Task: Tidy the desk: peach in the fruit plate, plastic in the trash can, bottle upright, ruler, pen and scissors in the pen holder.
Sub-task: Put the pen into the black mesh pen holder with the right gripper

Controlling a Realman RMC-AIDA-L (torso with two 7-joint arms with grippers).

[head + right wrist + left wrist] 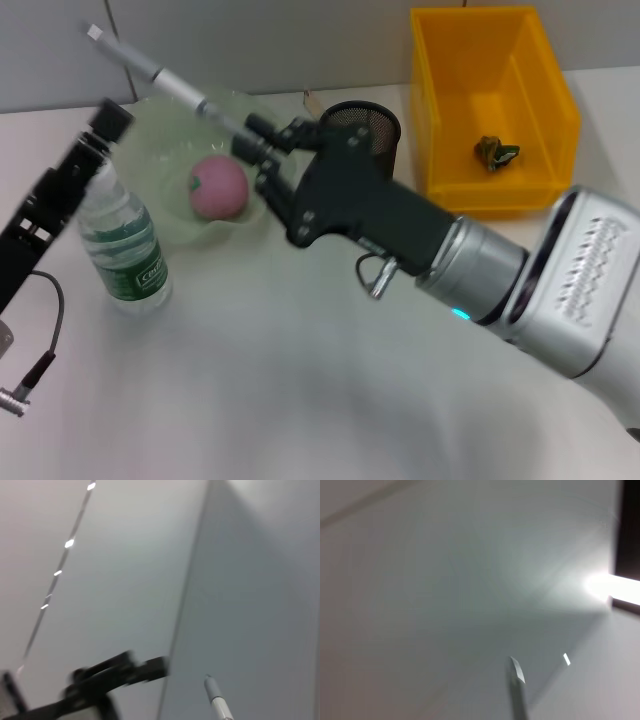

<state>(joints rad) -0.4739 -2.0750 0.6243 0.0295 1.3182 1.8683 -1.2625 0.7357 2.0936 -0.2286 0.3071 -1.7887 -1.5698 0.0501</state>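
My right gripper (pixel 258 150) is shut on a grey pen (pixel 165 78), held slanted in the air over the pale green fruit plate (pixel 175 228). The pen's end (pixel 216 702) also shows in the right wrist view. The pink peach (pixel 218 187) lies in the plate. Just behind my right hand stands the black mesh pen holder (pixel 362 124). A clear bottle (pixel 125 245) with a green label stands upright at the left, with my left gripper (pixel 108 122) just above its top. Crumpled plastic (pixel 496 152) lies in the yellow trash can (pixel 440 110). The scissors are out of view.
A cable with a metal plug (pixel 25 385) hangs from my left arm at the table's left edge. Both wrist views look mostly at a bare wall. The black left arm (pixel 110 677) crosses the right wrist view.
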